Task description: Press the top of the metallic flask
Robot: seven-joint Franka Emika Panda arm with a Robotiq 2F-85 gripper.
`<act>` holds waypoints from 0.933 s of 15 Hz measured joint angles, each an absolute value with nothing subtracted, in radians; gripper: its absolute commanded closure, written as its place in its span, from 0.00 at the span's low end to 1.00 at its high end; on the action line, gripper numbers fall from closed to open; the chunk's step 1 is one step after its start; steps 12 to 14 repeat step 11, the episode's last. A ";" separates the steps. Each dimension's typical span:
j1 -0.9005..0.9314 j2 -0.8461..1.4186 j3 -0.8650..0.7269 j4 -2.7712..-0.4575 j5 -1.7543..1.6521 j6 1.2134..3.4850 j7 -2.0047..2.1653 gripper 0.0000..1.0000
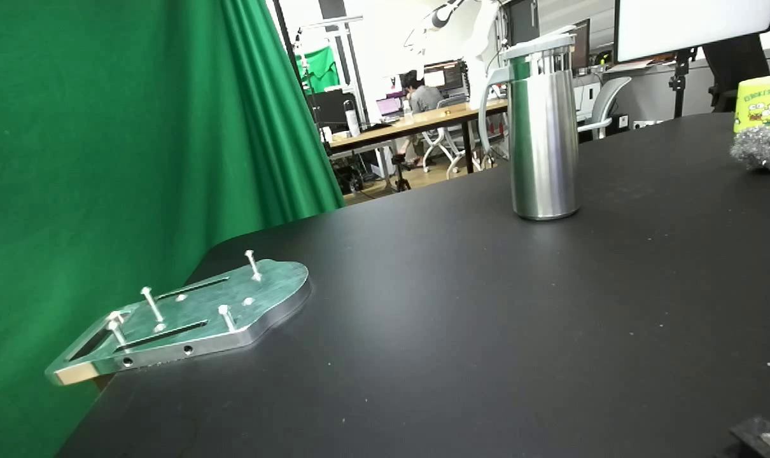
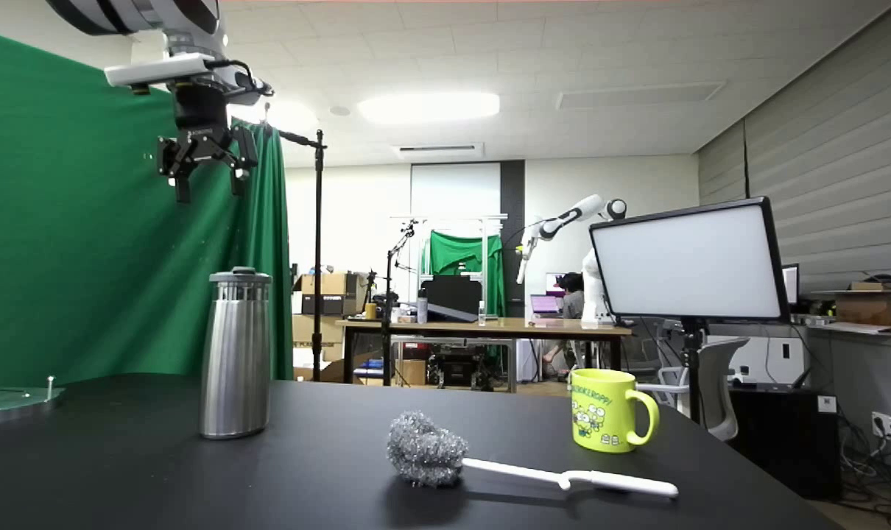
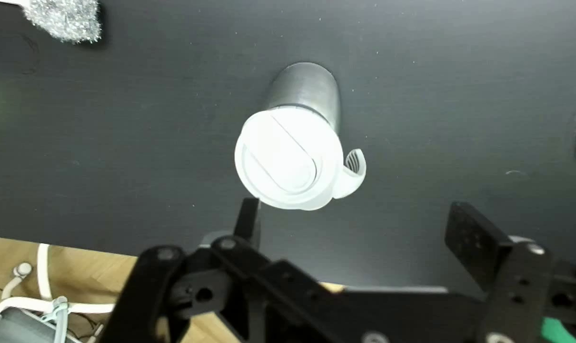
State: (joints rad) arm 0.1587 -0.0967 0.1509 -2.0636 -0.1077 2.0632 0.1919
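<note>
Gripper [image 2: 210, 189] hung high over the desk [image 1: 487, 331], pointing down; in an exterior view I saw its two fingers [image 2: 183, 191] spread wide. The metallic flask [image 2: 236, 361] stood upright on the desk below, a clear gap between its grey lid [image 2: 241, 277] and the fingertips. Through the wrist view I looked down on that lid, washed nearly white, with the side handle [image 3: 352, 174] jutting out to the right in that picture. The lid lay closer there to the finger at the left than to the one at the right; I could not judge depth from it.

On the same desk a silver wire scrubber [image 2: 425, 450] lay with its white handle [image 2: 626, 483] near a lime-green mug [image 2: 600, 408], both apart from the flask. I also noted a shiny metal plate [image 1: 200, 312] at the desk's edge, bolts [image 1: 153, 306] standing up from it, beside a green curtain [image 1: 137, 127].
</note>
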 measured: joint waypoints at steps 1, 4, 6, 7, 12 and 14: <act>0.159 -0.121 0.156 -2.072 -0.106 2.046 0.192 0.00; 0.158 -0.174 0.159 -2.124 -0.087 2.015 0.175 0.00; 0.158 -0.189 0.159 -2.158 -0.078 2.012 0.167 0.00; 0.158 -0.191 0.159 -2.165 -0.077 2.012 0.165 0.00; 0.158 -0.192 0.159 -2.168 -0.076 2.012 0.162 0.00; 0.158 -0.192 0.159 -2.168 -0.076 2.012 0.162 0.00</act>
